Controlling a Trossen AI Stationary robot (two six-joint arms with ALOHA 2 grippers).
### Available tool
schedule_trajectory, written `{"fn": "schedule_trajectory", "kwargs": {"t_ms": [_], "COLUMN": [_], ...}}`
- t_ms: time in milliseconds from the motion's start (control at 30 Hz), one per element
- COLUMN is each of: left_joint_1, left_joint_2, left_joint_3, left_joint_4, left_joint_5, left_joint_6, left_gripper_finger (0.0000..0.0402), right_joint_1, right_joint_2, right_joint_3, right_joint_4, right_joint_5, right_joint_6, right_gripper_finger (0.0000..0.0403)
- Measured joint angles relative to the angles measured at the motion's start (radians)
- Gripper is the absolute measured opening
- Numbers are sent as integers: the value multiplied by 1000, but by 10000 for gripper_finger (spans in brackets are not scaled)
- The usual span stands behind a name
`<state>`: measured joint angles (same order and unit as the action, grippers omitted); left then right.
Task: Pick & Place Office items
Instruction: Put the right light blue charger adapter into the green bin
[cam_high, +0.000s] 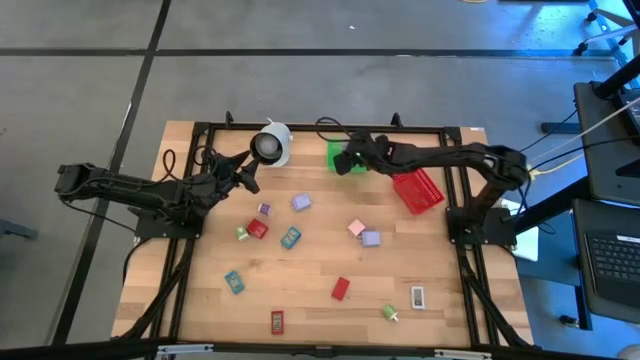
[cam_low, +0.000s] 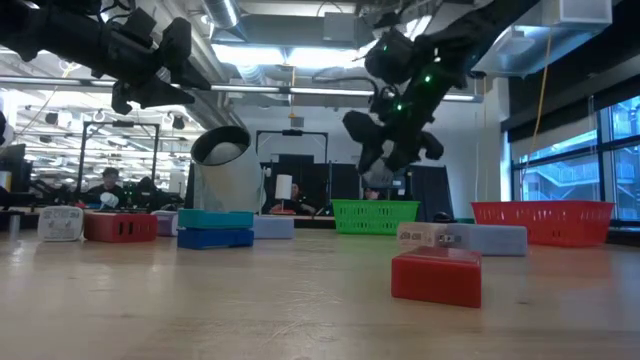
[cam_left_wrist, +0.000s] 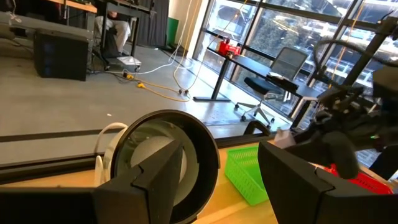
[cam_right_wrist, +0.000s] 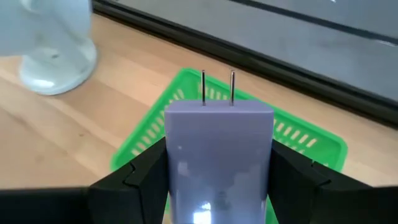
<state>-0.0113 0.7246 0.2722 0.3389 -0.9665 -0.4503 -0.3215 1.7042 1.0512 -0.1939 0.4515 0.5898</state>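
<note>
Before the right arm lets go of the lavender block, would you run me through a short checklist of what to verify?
1. Right gripper shut on lavender block: ok.
2. Block above the green basket: ok in the right wrist view.
3. Block clear of the basket rim: cannot tell.
4. Left gripper away from the basket, beside the white lamp: ok.
5. Red basket out of the drop path: ok.
</note>
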Motion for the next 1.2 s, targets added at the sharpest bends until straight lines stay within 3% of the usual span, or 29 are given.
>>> {"fn": "schedule_trajectory", "kwargs": {"t_ms": [367,1200], "left_joint_1": [0,0], "left_joint_2": [0,0], "left_joint_3": [0,0], "left_joint_4": [0,0], "left_joint_5": [0,0], "left_joint_6": [0,0], "left_gripper_finger": [208,208], "right_joint_1": [-25,-18], "right_joint_2": [79,79], "right_joint_3": [0,0], "right_joint_4": [10,21], "right_joint_5": [-1,-4], "right_joint_6": [35,31], "right_gripper_finger": [213,221]}}
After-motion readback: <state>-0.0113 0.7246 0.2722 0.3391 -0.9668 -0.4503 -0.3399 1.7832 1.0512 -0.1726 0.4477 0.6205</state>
